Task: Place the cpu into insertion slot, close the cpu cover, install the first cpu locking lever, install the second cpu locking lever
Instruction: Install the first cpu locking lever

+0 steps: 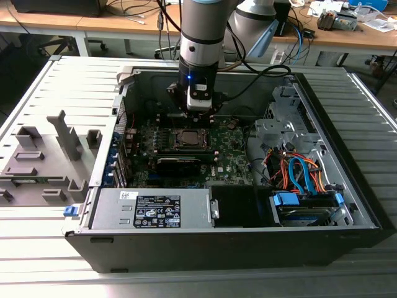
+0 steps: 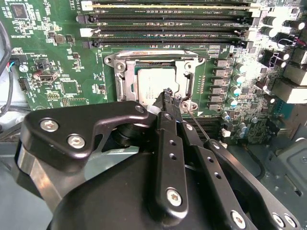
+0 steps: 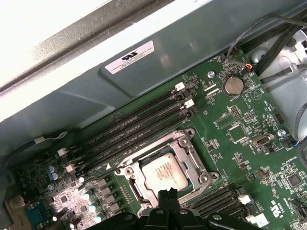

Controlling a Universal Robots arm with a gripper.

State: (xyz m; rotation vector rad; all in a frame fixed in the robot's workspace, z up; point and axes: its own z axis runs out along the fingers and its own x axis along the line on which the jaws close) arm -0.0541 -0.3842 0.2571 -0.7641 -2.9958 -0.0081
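The gripper [image 2: 169, 94], fingers apparently pressed together, hovers at the edge of the cpu [image 2: 152, 82], framed by the cpu cover [image 2: 125, 79].

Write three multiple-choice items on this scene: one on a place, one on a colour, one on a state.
1. Where is the cpu?
A. In a person's hand
B. In the window of the cpu cover, on the board
C. On the floor

2. What colour is the board?
A. Green
B. Red
C. White

3. How does the cpu cover lie?
A. Swung upright
B. Flat around the cpu
C. Taken off the board

Key:
1 B: the cpu's silver top shows through the frame in both wrist views.
2 A: green shows all around the frame.
3 B: the frame sits level about the cpu.
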